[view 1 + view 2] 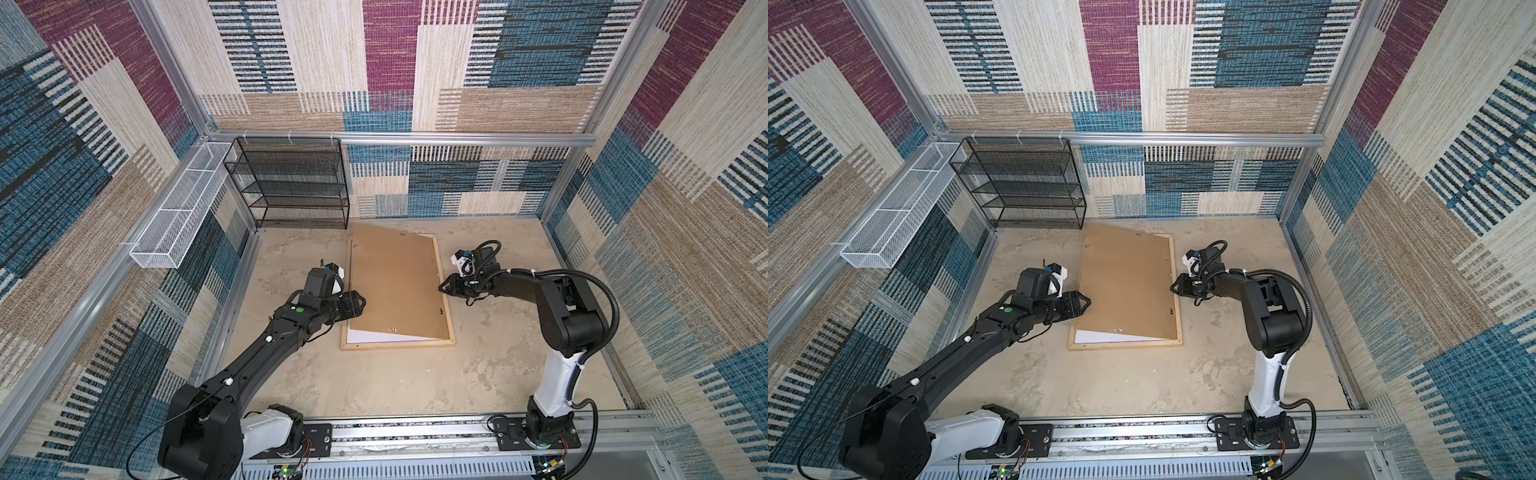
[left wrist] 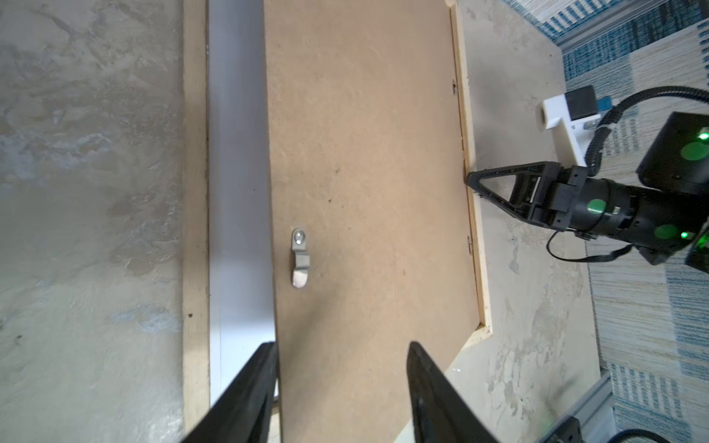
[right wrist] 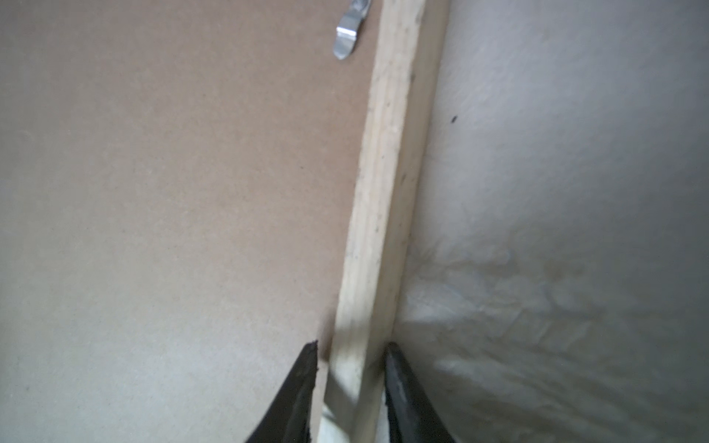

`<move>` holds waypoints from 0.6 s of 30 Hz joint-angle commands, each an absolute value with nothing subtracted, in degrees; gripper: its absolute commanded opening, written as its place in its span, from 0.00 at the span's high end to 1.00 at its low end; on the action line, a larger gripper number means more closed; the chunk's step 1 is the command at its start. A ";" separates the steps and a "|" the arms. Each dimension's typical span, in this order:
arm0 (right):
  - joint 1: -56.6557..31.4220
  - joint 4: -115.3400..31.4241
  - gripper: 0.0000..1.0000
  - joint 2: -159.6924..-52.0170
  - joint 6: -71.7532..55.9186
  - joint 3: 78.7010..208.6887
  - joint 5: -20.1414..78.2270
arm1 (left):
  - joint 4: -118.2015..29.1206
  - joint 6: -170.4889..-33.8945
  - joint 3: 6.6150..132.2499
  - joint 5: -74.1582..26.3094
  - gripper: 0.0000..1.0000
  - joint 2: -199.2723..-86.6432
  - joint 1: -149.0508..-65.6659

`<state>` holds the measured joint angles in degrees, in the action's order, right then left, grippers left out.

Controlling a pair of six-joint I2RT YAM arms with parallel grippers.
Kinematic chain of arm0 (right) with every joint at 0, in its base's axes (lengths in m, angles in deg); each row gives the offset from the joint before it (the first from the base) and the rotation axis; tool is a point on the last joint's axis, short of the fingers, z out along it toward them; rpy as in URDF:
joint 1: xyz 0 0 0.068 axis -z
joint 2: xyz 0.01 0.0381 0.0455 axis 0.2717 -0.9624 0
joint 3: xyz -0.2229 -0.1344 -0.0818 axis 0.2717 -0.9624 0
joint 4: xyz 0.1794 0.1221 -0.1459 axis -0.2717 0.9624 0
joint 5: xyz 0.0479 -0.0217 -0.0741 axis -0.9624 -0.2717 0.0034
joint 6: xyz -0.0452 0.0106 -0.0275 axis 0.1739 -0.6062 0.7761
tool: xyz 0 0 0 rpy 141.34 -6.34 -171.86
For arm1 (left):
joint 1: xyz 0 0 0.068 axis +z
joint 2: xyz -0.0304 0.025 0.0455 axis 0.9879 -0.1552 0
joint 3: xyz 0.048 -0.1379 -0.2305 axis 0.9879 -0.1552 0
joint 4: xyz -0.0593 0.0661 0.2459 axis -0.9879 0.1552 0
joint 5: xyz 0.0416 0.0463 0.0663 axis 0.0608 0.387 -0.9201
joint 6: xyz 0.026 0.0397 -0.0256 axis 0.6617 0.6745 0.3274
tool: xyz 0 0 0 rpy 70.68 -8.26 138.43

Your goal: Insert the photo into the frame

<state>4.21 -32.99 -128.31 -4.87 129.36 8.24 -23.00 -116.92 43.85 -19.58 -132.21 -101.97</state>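
Seating the skewed board (image 1: 395, 282) squarely looked the step: its far-left corner overhung the frame (image 1: 395, 344), flat mid-table, so it wanted turning before pressing. The left gripper (image 1: 362, 302) hung spread over the board's left edge; the right gripper (image 1: 441, 287) loosely straddled the frame's right side, pinching nothing. Whether the white sheet (image 1: 374, 336) beneath was the photo, I could not tell.

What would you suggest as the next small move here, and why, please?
Probably the left hand should slide the left side of the flat brown backing board nearer the robot: it lies skewed on the thin pale wooden frame, its far left corner overhanging the frame and a white sheet showing uncovered at the near end.
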 commanded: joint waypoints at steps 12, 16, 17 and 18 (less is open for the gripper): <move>4.17 -31.70 0.64 -128.18 -3.13 130.34 7.55 | -22.10 -113.84 47.86 -25.35 0.43 -136.68 -102.07; 4.18 -31.51 0.62 -128.20 -2.91 130.59 7.72 | -20.67 -113.29 49.34 -26.54 0.43 -137.89 -102.07; 4.21 -31.53 0.63 -128.22 -2.95 130.68 7.71 | -20.24 -113.32 49.61 -27.12 0.43 -138.06 -102.07; 4.17 -31.44 0.62 -128.18 -2.91 130.83 7.72 | -19.57 -113.46 49.88 -28.11 0.44 -138.31 -102.07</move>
